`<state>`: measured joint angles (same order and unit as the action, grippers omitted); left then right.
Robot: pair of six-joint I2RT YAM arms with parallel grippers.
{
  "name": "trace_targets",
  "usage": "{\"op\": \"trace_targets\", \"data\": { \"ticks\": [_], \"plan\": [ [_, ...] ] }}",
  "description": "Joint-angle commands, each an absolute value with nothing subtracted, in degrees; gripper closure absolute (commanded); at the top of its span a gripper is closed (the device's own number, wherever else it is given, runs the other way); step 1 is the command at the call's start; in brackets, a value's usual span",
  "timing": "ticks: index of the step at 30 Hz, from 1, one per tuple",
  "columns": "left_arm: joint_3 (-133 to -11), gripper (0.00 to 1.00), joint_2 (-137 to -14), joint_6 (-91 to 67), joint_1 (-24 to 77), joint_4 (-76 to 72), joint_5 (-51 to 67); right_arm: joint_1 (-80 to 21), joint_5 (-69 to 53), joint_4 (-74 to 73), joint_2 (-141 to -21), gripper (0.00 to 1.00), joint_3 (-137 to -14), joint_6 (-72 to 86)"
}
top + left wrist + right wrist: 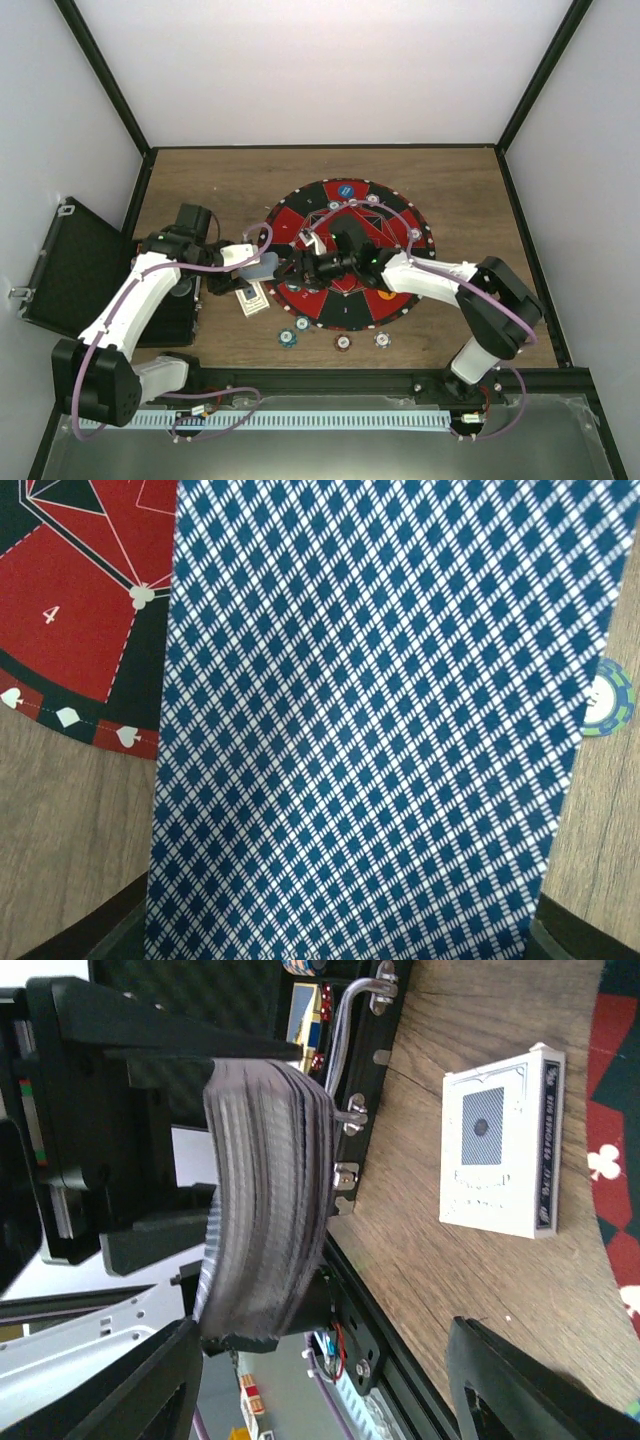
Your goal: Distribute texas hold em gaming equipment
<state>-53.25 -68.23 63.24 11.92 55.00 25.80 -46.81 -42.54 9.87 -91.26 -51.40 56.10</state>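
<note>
Left fingers (170, 1025) pinch the bowed card deck (265, 1190), right gripper (325, 1360) gapes empty just beside it; chips (343, 342) lie out near them, dealing looks unstarted.

Chips (342, 342) lie on the table (450, 190) before the mat (345, 312)

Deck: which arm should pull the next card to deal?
Right. The left gripper is shut on the deck, so it is occupied. The right gripper is open and faces the deck's edge, apparently close enough to pinch a card.
</note>
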Motion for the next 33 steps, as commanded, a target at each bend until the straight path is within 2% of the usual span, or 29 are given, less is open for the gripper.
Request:
{"op": "trace_targets", "data": {
  "ticks": [1,14,28,33],
  "plan": [
    [-53.3,0.96,-66.9,64.1,11.8,55.0,28.1,-47.5,-44.8,14.3,-94.1,0.32,-55.9,58.3],
    [-51.4,0.96,-65.9,64.4,11.9,54.1,26.8,-48.2,-47.5,18.3,-98.9,0.34,-57.9,61.0],
    [-50.8,0.96,-65.4,65.0,11.8,53.5,25.4,-47.0,-45.4,11.6,-88.4,0.30,-51.5,56.4],
    [-50.9,0.96,-65.1,65.0,11.9,53.5,25.3,-46.9,-45.5,11.2,-89.8,0.30,-54.0,56.6]
  ]
}}
